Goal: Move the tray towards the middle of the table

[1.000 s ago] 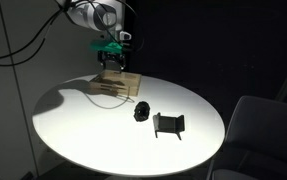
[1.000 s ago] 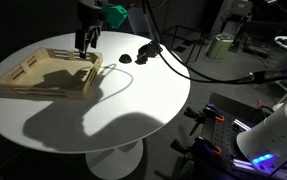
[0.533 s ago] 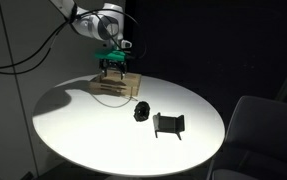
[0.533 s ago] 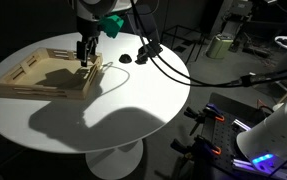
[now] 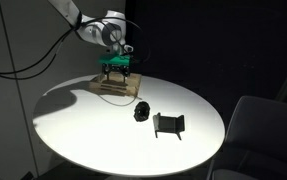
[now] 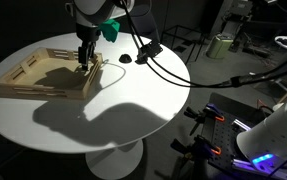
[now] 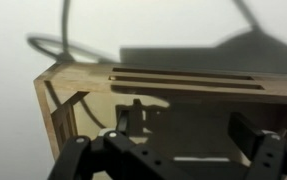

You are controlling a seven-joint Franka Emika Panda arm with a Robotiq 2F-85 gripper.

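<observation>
tray [image 6: 43, 75] sits near the table [image 6: 133, 115] edge, at about 10 o'clock on the top in an exterior view. its long axis runs 9 to 3. gripper [image 6: 84, 58] hangs over the tray's 3 o'clock end, low at the rim, contact not clear. wrist view: fingers [image 7: 78, 160] spread wide, released, nothing held, with the slotted tray wall [image 7: 173, 82] ahead at 12. table middle lies toward 4 o'clock from the tray. judgement: clamp this near rim, then drag that way. small black lump [image 5: 141, 112] and black stand [image 5: 168, 124] lie well apart from the tray.
</observation>
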